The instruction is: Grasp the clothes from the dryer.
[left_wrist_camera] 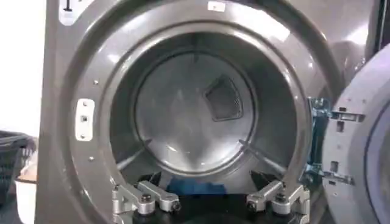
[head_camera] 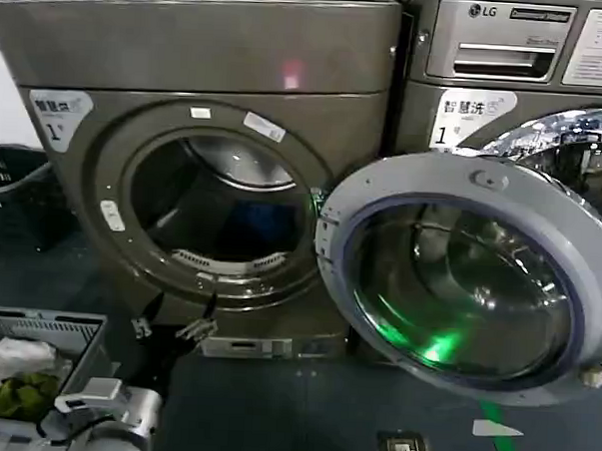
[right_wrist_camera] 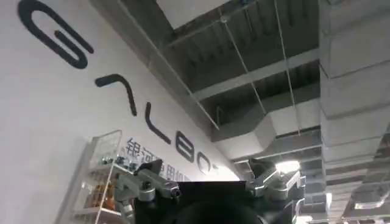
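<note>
Dark blue clothes (head_camera: 264,227) low in the dryer (head_camera: 208,62) drum, toward the near right, not yet gripped.

Soft, light, likely to bunch and slip: best pinched at the highest fold. Left gripper (head_camera: 175,318) spread wide just outside the porthole's lower rim; right gripper (right_wrist_camera: 210,182) also spread wide, raised toward a ceiling. White "1" sticker (head_camera: 58,111) on the left front; "LG" logo (head_camera: 481,10) on the right-hand machine; "GALBOT" wall lettering (right_wrist_camera: 122,91).
</note>
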You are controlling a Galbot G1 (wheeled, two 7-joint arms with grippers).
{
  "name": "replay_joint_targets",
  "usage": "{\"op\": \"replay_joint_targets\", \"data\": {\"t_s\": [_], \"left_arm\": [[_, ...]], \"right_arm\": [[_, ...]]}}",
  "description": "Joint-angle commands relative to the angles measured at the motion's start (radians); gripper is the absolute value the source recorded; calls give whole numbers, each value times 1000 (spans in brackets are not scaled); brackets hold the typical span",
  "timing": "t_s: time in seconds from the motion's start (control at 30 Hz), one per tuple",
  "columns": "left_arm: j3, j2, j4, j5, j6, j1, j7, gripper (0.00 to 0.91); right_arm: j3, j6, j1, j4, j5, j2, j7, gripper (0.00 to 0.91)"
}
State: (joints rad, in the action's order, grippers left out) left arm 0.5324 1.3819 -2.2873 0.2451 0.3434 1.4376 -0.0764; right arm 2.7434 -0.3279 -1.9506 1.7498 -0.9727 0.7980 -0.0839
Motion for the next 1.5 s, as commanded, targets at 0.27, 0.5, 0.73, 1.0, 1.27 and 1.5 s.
{"op": "replay_joint_targets", "data": {"t_s": [0.27, 0.5, 0.73, 1.0, 1.27, 1.5], "left_arm": [[-1, -9, 2, 2, 2, 1, 2, 907], [4, -8, -11, 2, 1, 8, 3, 907], [14, -5, -10, 7, 1, 7, 2, 907], [15, -6, -6, 8, 1, 2, 3, 907], [10, -4, 2, 6, 2, -3, 4, 907], [14, -9, -3, 8, 1, 1, 4, 907]], "right_arm": [[-3, 2, 3, 5, 1, 0, -2, 907], [-3, 3, 2, 6, 0, -6, -2, 907], [0, 6, -1, 4, 0, -4, -10, 907], [-2, 13, 6, 3, 1, -4, -8, 907], [-1, 13, 5, 4, 1, -1, -9, 907], [-3, 15, 4, 9, 0, 1, -9, 907]]}}
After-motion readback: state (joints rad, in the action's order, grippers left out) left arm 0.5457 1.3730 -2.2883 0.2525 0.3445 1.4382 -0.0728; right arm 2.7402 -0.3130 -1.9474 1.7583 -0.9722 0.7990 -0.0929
